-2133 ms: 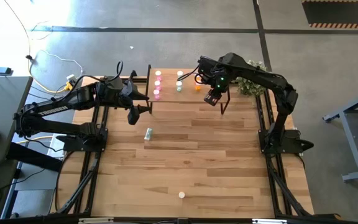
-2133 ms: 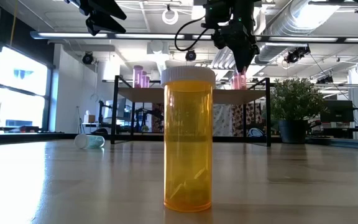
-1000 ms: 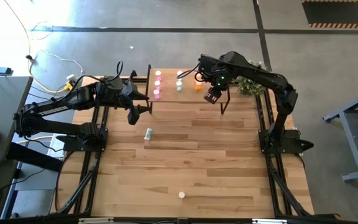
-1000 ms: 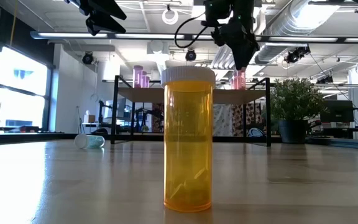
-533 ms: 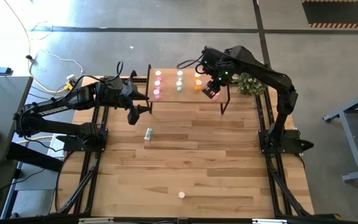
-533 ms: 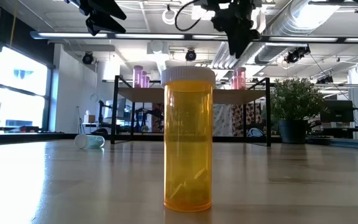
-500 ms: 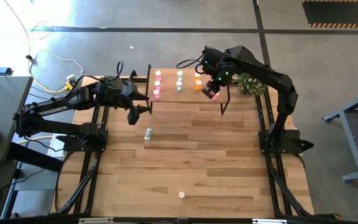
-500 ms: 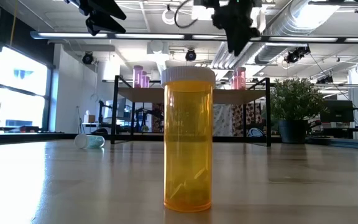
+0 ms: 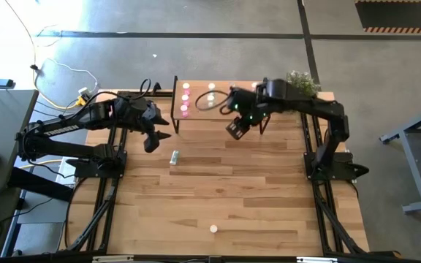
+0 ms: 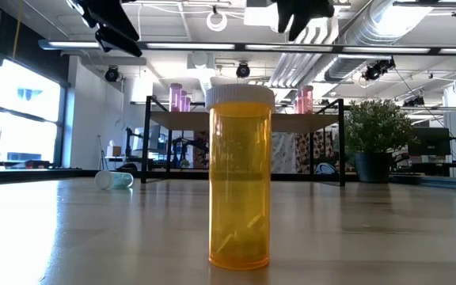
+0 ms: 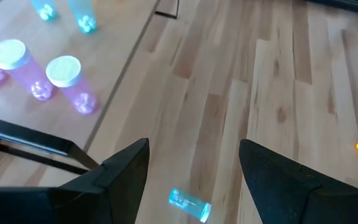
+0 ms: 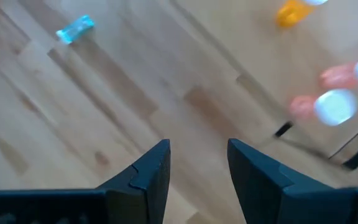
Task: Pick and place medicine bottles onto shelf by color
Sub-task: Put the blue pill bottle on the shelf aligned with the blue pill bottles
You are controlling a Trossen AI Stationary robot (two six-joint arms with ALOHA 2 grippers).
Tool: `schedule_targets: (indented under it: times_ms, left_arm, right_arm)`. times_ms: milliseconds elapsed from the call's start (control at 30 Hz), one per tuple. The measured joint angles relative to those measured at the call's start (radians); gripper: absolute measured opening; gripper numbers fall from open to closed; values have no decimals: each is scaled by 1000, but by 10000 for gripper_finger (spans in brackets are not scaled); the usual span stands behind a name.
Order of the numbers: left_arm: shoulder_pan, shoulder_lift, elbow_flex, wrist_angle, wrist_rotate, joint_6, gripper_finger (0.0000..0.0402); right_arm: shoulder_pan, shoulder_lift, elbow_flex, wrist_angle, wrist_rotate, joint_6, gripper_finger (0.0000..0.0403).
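Both hands are empty. The right hand is held above the table just off the shelf's front edge, its two dark fingers parted with only bare planks between them. The left hand hangs near the shelf's 9 o'clock end, its jaws spread wide, with nothing held.

Most of the sorting looks done. On the small light-wood shelf on thin black legs, white-capped pink bottles are lined up at the 9 o'clock end, pale green ones stand beside them, and red-pink ones are grouped farther along; the orange ones there are partly hidden by the right arm.

Two bottles are left on the plank-patterned wooden table. A pale green, white-capped bottle lies on its side near the left hand, at about 6 o'clock from the shelf's pink end. An orange, white-capped bottle stands upright well apart, near the table's 6 o'clock edge.
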Motion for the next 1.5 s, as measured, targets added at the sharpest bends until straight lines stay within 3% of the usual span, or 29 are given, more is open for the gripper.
schedule_targets:
  times_ms: [333,533,767,1067,1367,1500]
  left_arm:
    - [0,0,0,-18,-3,60,241]
    - [0,0,0,-22,5,67,241]
    - [-1,1,0,-56,59,10,241]
    - [-61,1,0,-116,46,-121,241]
    - [-172,2,-6,-104,-119,-284,241]
    - [-218,-4,-88,-76,-139,-407,241]
  right_arm:
    - [220,13,0,14,26,256,152]
    - [321,37,0,26,28,365,181]
    - [431,96,0,17,32,292,200]
    - [528,103,-65,-9,52,333,197]
    - [595,91,-166,-11,50,372,197]
    - [587,91,-180,-11,52,351,197]
